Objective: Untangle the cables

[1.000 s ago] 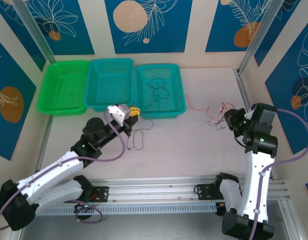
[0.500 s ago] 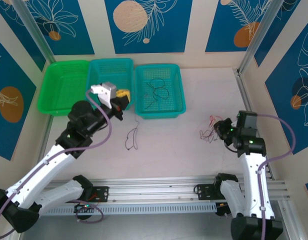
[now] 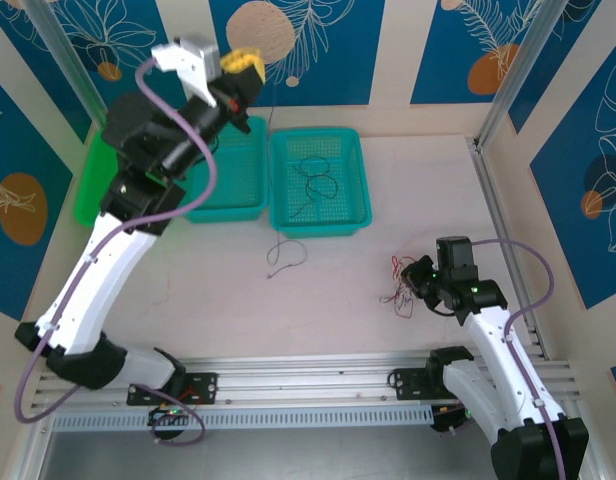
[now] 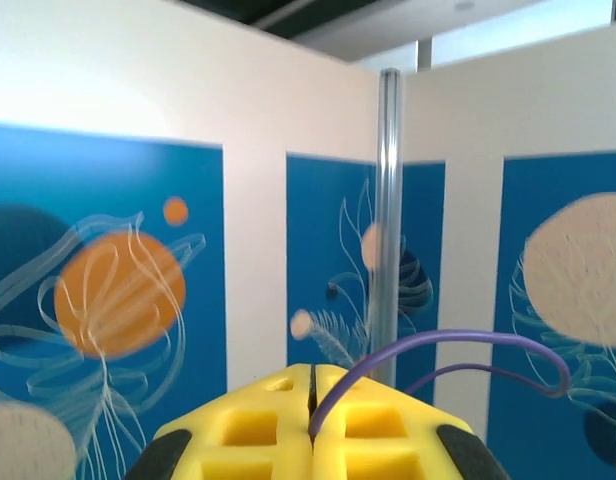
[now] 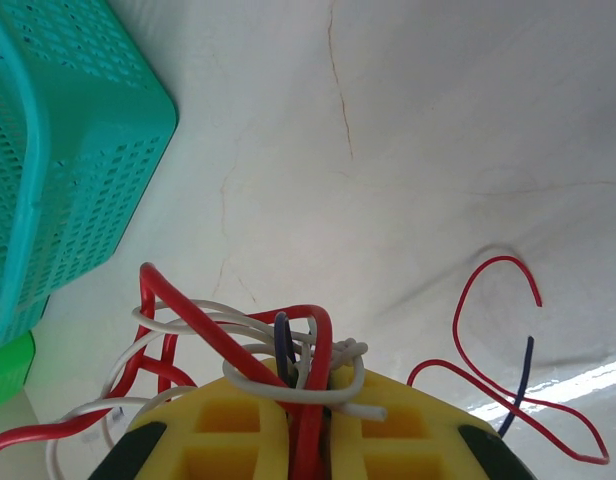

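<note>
**Cable tangle: one arm low, one arm way up**

Nearest the camera, an aluminium rail runs along the front edge of a pale, slightly scuffed table. On the right, the right gripper sits low and is clenched on the cables. They're a small clump of red and white loops with a dark blue strand mixed in, and loose ends spill onto the table.

Mid-table there's a thin dark wire curled in a loose loop, just in front of the baskets. Three baskets sit in a row at the back: a green basket, a middle teal basket and a right teal basket. The right one holds a dark wire curl.

The left gripper is up high against the back wall. It's clamped tight on a thin purplish strand that arcs out from between its yellow fingers.

The walls are cream with blue panels showing leaf sketches and orange discs, and there are metal posts in the corners.
</note>
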Available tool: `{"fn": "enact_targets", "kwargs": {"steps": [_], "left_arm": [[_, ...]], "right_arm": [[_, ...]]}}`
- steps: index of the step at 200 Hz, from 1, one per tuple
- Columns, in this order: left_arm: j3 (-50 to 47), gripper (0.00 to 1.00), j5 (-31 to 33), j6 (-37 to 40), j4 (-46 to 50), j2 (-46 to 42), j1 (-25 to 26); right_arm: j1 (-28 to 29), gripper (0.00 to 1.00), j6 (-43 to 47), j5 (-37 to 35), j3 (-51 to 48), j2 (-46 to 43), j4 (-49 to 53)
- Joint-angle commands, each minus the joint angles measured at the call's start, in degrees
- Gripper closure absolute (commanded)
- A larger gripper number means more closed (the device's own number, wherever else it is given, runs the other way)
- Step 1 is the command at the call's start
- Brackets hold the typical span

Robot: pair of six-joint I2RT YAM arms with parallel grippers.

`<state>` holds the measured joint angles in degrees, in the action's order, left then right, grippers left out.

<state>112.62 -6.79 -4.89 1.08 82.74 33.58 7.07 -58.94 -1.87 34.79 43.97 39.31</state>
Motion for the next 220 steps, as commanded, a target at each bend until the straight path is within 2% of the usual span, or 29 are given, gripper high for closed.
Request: {"fn": "enact_targets", "kwargs": {"steps": [1,17,33,39,55,84,110,127,160,182,200,205,214,220], "left_arm": [[15.68,1.00,-2.11,3.84,3.86,8.53,-2.27],[31.24,1.00,-2.85,4.53,8.52,18.03,-3.70],[53.99,1.00,-3.56,4.00,14.51,30.63,-4.73],[57.14,1.00,-3.72,3.64,13.52,32.74,-4.97],[56.69,1.00,-3.42,2.32,8.68,33.91,-5.95],[57.53,1.00,-2.92,2.42,11.23,37.74,-7.04],[49.80,1.00,-2.25,3.96,7.96,39.05,-8.19],[45.53,1.00,-0.85,2.08,7.09,40.03,-9.55],[40.40,1.00,2.53,3.09,12.82,44.43,-9.76],[42.89,1.00,8.56,2.92,23.18,50.36,-9.85],[41.60,1.00,8.73,1.79,28.89,52.90,-10.03],[41.86,0.91,7.65,1.62,30.33,53.66,-10.08],[42.07,0.68,5.89,1.17,32.44,54.59,-10.03],[42.14,0.58,4.77,0.81,33.42,54.86,-10.03]], "right_arm": [[0.56,1.00,-0.87,-1.17,-0.51,0.55,-1.66],[0.91,1.00,-1.49,-1.02,-1.17,0.83,-2.58],[1.39,1.00,-2.08,-0.60,-1.81,1.36,-3.59],[1.66,1.00,-2.10,-0.55,-1.97,1.54,-3.78],[2.05,1.00,-1.81,-0.72,-1.93,2.43,-3.83],[2.09,1.00,-0.32,-1.61,-1.19,3.01,-2.75],[2.11,1.00,-0.28,-2.01,-0.48,3.80,-3.17],[2.12,1.00,-0.42,-1.31,0.09,5.03,-3.81],[2.59,1.00,-1.36,-0.70,0.00,6.44,-5.55],[2.97,1.00,-1.22,-0.77,0.27,6.68,-5.13],[3.17,1.00,-1.19,-1.04,0.46,6.33,-4.55],[3.21,1.00,-1.18,-1.16,0.46,6.31,-4.37],[3.30,1.00,-1.23,-1.30,0.55,6.03,-4.16],[3.39,1.00,-1.33,-1.38,0.55,5.97,-4.15]]}}
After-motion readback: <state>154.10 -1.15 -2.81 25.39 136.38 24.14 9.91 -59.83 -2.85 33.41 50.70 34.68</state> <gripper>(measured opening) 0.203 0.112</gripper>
